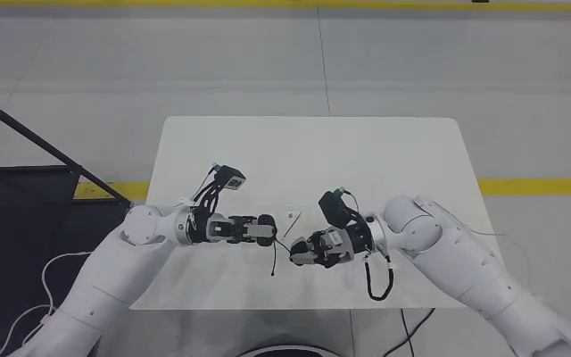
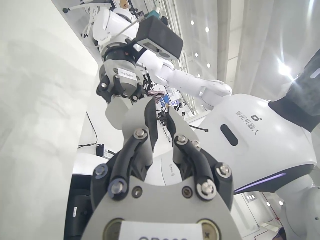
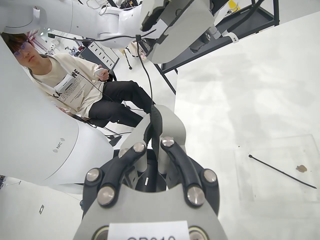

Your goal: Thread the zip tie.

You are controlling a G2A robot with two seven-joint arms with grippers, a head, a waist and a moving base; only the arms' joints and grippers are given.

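just beside the left gripper [image 1: 270, 231], whose jaws are still partly open, the right gripper [image 1: 295, 253] is pinching one stretch of the tie, so threading is seemingly under way and is calling next for lining its ends up.

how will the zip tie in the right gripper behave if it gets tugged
Probably springy, not limp: the zip tie holds a smooth bow above the right gripper. It looks thin, so likely light and apt to slip.
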